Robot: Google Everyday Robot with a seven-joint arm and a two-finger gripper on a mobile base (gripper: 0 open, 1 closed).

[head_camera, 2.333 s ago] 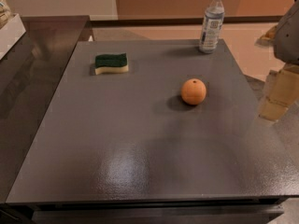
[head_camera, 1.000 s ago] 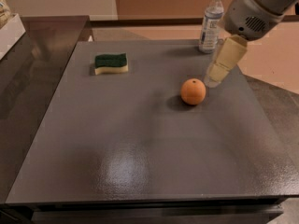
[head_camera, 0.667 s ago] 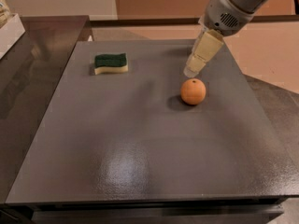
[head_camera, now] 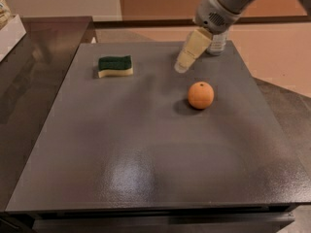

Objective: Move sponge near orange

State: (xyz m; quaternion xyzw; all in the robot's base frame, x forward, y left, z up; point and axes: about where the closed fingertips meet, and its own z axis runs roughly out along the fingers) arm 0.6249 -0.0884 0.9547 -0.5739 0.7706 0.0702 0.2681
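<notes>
The sponge [head_camera: 115, 66], dark green on top over pale yellow foam, lies flat at the far left of the grey table [head_camera: 146, 159]. The orange [head_camera: 200, 95] sits right of the middle, with its dark stem dimple on top. My gripper [head_camera: 182, 67] hangs from the arm that comes in from the top right. It is above the table's far middle, just behind and left of the orange and well to the right of the sponge. It holds nothing that I can see.
A water bottle [head_camera: 217, 40] stands at the table's far right edge, mostly hidden behind the arm. A dark counter [head_camera: 29, 81] adjoins the table on the left, with a white object [head_camera: 9, 30] on it.
The arm has swept in from the right edge and moved left across the far side of the table, past the orange. The sponge and the orange have not moved.
</notes>
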